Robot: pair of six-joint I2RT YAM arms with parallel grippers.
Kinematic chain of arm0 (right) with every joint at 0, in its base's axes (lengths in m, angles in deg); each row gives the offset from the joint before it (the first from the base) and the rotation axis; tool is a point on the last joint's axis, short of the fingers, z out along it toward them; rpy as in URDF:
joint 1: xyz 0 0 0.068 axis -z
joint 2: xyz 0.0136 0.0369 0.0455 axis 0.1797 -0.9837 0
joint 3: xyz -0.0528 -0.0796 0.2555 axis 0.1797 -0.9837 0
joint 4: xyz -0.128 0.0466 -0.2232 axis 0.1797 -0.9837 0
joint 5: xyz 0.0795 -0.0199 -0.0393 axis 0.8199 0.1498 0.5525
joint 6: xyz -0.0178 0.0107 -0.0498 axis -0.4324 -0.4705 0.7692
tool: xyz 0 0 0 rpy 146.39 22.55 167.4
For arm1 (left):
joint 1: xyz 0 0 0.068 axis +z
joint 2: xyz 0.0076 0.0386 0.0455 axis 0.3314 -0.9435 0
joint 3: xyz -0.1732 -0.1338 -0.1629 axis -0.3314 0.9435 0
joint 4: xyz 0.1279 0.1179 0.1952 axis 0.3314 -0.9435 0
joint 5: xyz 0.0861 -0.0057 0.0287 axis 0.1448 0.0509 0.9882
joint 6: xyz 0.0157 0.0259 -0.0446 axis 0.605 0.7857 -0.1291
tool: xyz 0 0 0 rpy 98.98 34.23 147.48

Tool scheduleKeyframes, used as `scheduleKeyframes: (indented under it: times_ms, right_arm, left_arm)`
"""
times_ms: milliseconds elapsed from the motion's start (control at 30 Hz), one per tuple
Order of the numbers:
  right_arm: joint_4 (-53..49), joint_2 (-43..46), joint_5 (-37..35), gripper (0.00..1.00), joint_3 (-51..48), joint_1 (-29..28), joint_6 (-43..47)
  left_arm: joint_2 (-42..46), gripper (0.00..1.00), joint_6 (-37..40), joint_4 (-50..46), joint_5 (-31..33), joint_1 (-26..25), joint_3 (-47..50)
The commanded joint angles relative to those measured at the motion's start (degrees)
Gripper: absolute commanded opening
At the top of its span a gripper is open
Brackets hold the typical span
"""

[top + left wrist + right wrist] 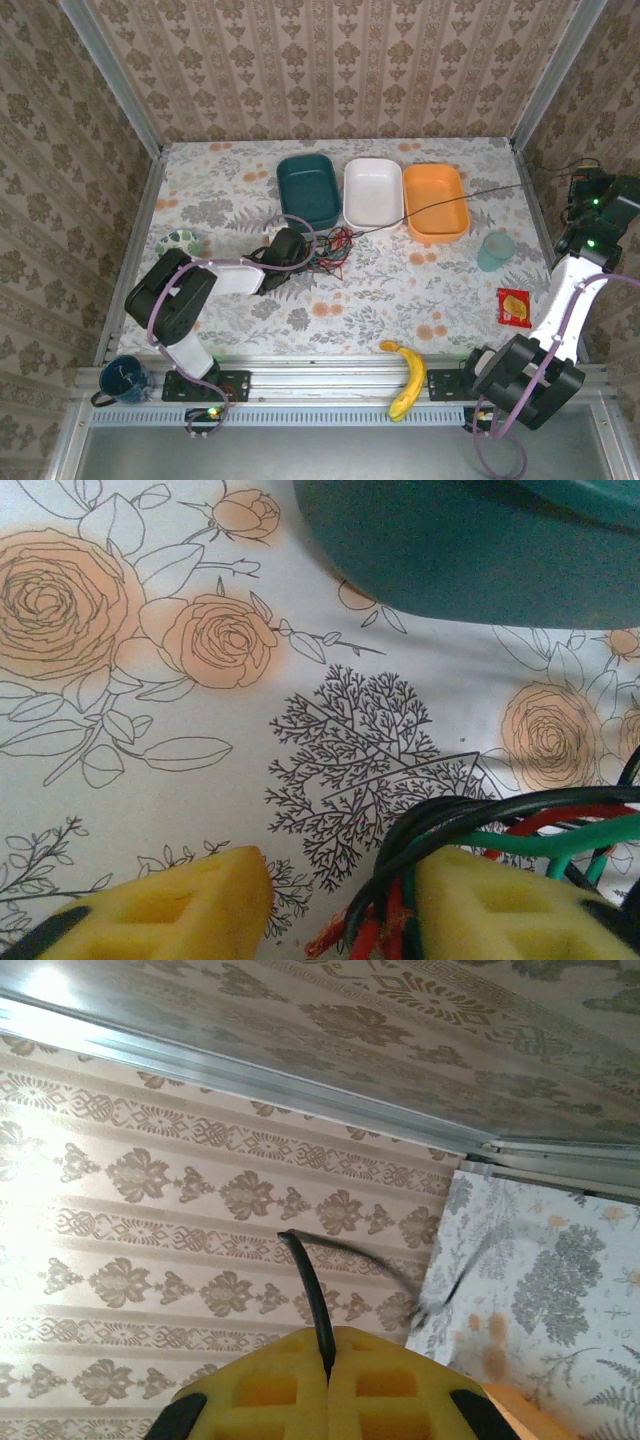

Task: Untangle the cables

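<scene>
Black, red, green cables [332, 250]

Both arms, the left arm [185, 290] and the right arm [568, 290], are made of black joint housings and white links. A lilac cable [560, 318] runs along each. Green lights glow at the left base [210, 412] and the right wrist [590, 243]. The left claw [340, 905] and right claw [330, 1360] have yellow fingers [160, 910] with moulded hollows and black patches.

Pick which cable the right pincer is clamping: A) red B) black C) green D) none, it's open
B: the right pincer is shut on the black cable, while the red cable and green cable lie by the left pincer.
</scene>
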Motion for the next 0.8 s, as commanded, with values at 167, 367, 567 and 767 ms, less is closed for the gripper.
scheduleKeyframes:
  times_ms: [167, 367, 567, 767]
  right_arm:
    - [17.72, 3.74, 4.62, 0.0, -7.21, -8.86, 1.89]
    - [-1.3, 9.93, 1.07, 0.0, -0.77, -25.96, 25.27]
    - [-6.33, 9.07, 6.63, 0.0, 8.97, -32.35, 29.01]
    - [-12.52, 4.67, 4.09, 0.0, 26.52, -33.48, 32.43]
  left_arm:
    - [-6.41, 0.66, -0.77, -26.33, 9.54, 4.9, 4.89]
    - [-7.76, 0.61, 2.18, -25.66, 7.25, 5.01, 2.5]
    - [-10.98, 0.38, 3.98, -24.74, 5.64, 4.68, 0.37]
    - [-13.74, 0.01, 3.86, -24.87, 5.3, 4.48, -0.26]
